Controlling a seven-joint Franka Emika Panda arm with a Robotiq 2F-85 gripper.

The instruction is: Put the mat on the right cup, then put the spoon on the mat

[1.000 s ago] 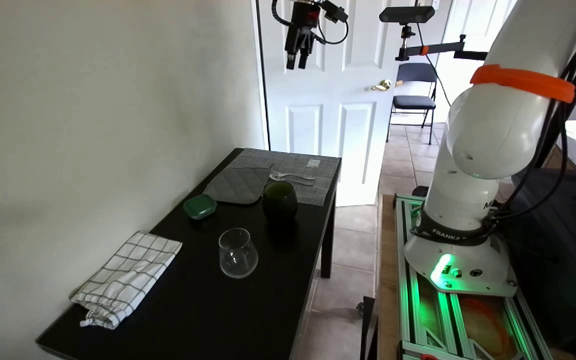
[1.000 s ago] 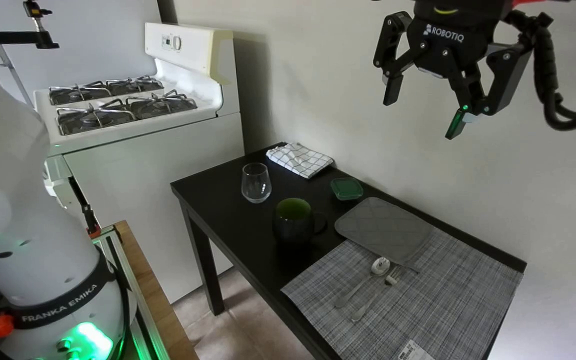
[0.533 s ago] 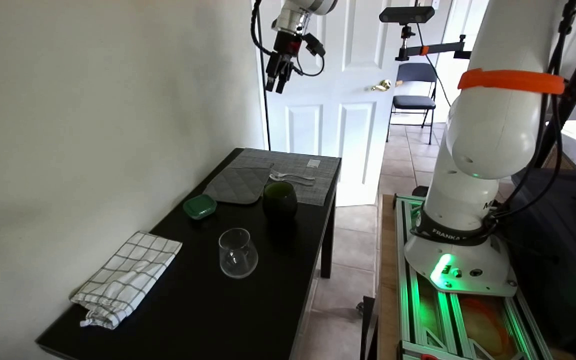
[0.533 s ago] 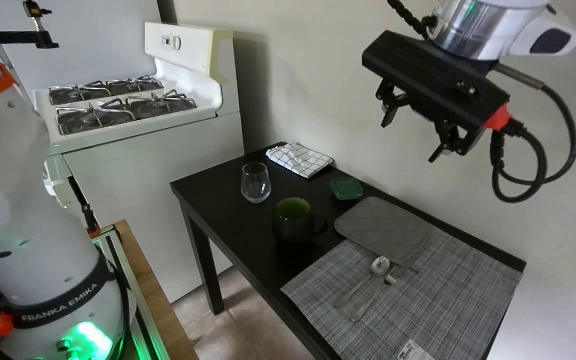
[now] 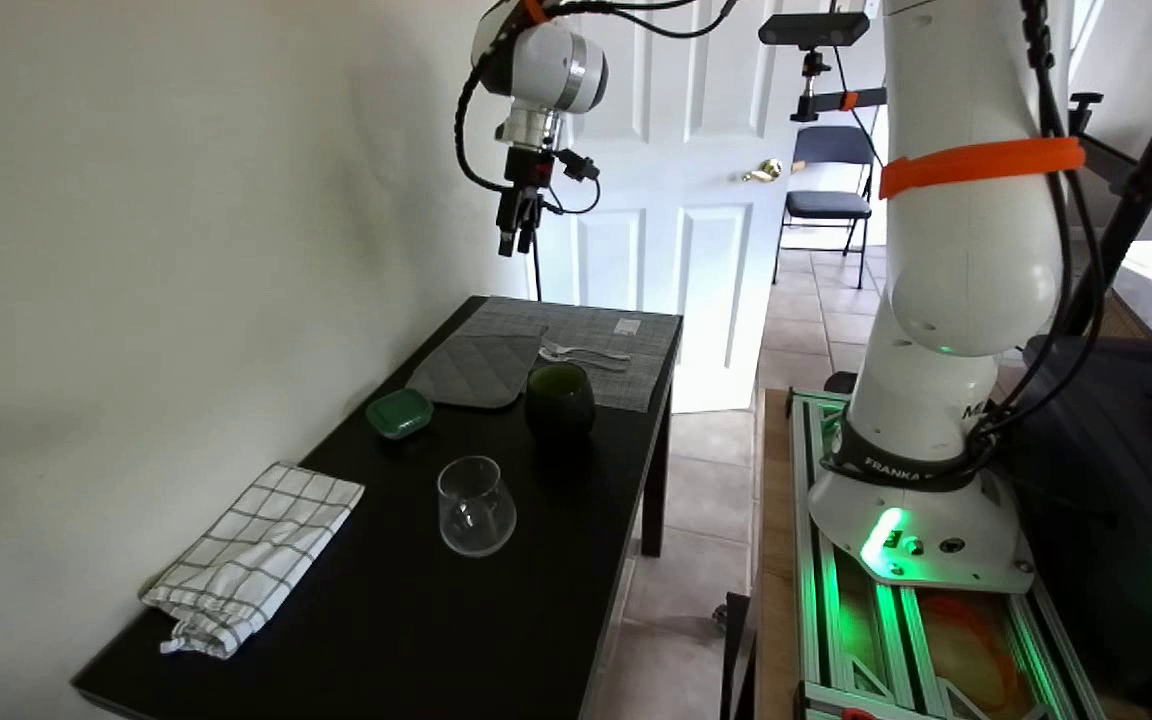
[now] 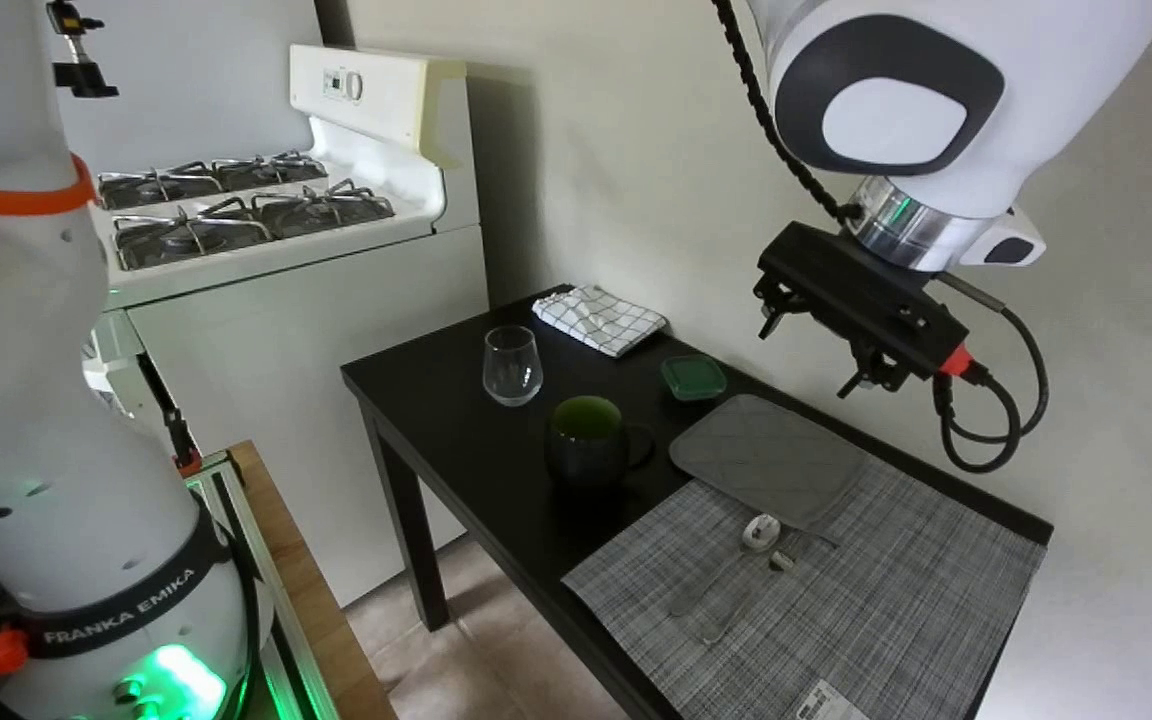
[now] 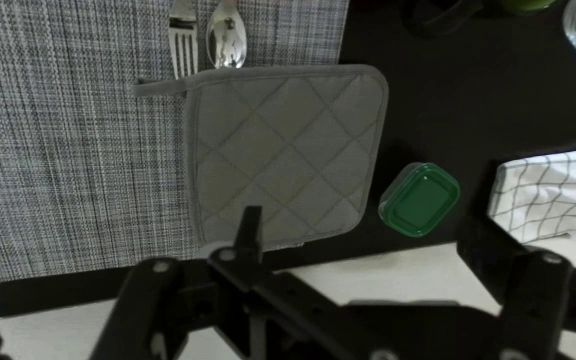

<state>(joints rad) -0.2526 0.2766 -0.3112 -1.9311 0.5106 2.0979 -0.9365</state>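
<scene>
In an exterior view, my gripper [image 5: 515, 246] hung higher than the black table [image 5: 416, 610]. In an exterior view, the quilted pot holder [image 6: 771, 455] lay partly on the woven placemat [image 6: 916, 590], near the mug [image 6: 581, 460]. In the wrist view, I saw my fingers [image 7: 250, 230] spread wide, the spoon [image 7: 227, 40] beside the fork [image 7: 185, 47] at the pot holder's edge.

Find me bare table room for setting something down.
Free: the end of the black table bordered by the checkered cloth and clear glass; also the placemat past the fork and grey mat. Crowded: where spoon, fork and grey mat lie close, dark cup nearby.
</scene>
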